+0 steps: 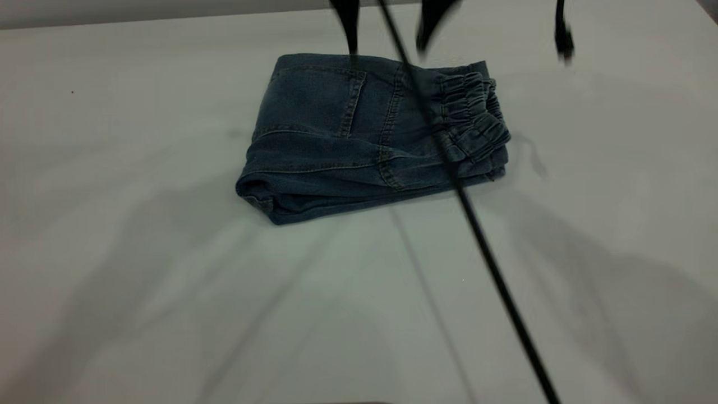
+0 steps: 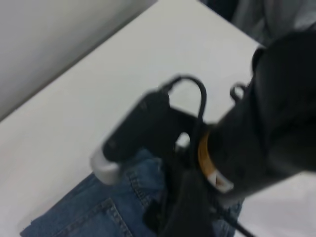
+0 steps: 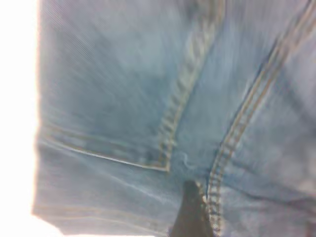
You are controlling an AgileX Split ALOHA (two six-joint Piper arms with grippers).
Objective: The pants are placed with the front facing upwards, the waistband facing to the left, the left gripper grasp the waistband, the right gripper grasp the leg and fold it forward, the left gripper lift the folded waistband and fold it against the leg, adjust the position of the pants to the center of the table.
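Note:
The pants (image 1: 359, 134) lie folded into a compact blue denim bundle on the white table (image 1: 112, 292), with a back pocket (image 1: 314, 98) facing up. The ruffled waistband (image 1: 474, 112) sits on top at the bundle's right end. Nothing grips it. The leg lies folded underneath, its layers showing along the near edge (image 1: 336, 196). My right gripper (image 3: 190, 217) hovers just over the denim, beside the pocket corner (image 3: 163, 165). In the left wrist view a black gripper body with a silver-grey end (image 2: 128, 143) hangs above the pants (image 2: 98, 212). The left gripper itself is lost in dark blur.
Black gripper parts hang at the top edge of the exterior view, one (image 1: 350, 28) over the pants' far edge, another (image 1: 432, 22) beside it. A third black part (image 1: 564, 39) hangs farther right. A thin black cable (image 1: 488, 252) crosses diagonally in front.

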